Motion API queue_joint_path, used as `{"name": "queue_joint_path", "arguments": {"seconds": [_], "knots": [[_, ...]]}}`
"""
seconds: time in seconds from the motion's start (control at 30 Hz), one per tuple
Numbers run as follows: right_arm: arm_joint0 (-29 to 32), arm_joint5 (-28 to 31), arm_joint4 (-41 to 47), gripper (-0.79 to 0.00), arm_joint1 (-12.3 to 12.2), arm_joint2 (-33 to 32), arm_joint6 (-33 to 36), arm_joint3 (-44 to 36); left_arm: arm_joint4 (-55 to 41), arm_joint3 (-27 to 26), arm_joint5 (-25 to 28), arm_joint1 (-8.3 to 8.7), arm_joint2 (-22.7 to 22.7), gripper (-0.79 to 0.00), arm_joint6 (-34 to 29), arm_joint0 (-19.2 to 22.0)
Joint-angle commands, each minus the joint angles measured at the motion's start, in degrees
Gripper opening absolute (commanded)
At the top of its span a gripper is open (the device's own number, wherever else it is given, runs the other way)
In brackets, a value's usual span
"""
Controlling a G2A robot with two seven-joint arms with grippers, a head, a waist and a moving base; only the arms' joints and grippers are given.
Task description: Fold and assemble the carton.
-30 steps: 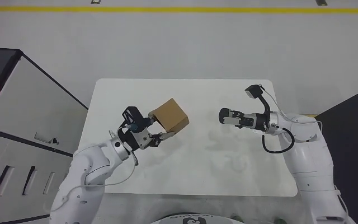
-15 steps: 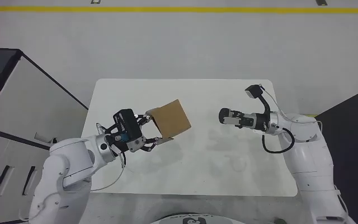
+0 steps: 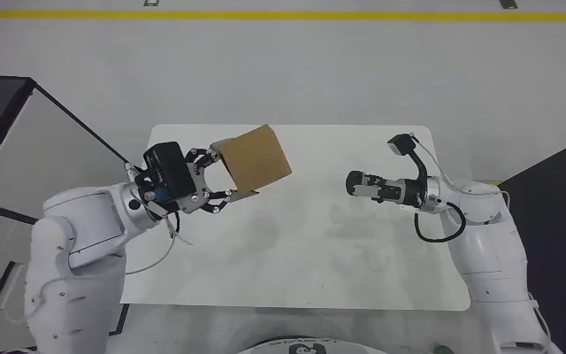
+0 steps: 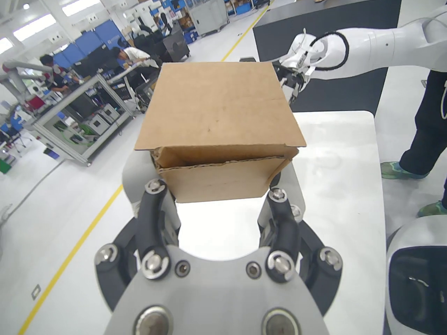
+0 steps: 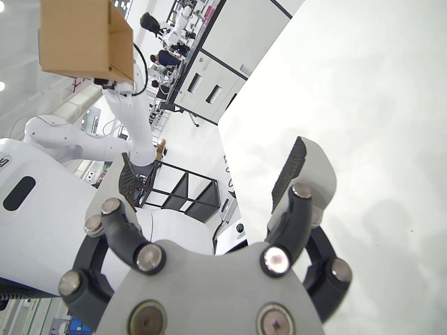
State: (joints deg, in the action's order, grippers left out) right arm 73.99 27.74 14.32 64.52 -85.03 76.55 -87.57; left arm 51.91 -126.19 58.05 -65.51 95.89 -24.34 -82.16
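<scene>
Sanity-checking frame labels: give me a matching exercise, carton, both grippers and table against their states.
Things:
1. carton
2. left gripper
3. right gripper
4. table

States:
A. open, holding nothing
B. white surface below the arms
C. brown, lifted off the surface
D. shut on the carton

Pairs: 1-C, 2-D, 3-A, 4-B

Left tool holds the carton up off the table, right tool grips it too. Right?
No: the right tool is open and empty, apart from the carton, per the right wrist view. The left tool does hold it up off the table.
</scene>
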Motion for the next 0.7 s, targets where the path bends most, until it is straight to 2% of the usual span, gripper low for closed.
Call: {"name": "queue_joint_path", "arguments": {"seconds": [0.0, 0.1, 0.67], "knots": [[0.0, 0.0, 0.0, 0.0, 0.0, 0.0, 0.0, 0.0, -3.89, 0.37, -0.05, 1.1, -0.06, -0.785, -2.76, 3.48], [0.0, 0.0, 0.0, 0.0, 0.0, 0.0, 0.0, 0.0, -10.77, 1.5, -0.05, 2.84, -0.06, -0.785, -5.99, 6.97], [0.0, 0.0, 0.0, 0.0, 0.0, 0.0, 0.0, 0.0, -10.77, 1.5, -0.05, 2.84, -0.06, -0.785, -5.99, 6.97]]}}
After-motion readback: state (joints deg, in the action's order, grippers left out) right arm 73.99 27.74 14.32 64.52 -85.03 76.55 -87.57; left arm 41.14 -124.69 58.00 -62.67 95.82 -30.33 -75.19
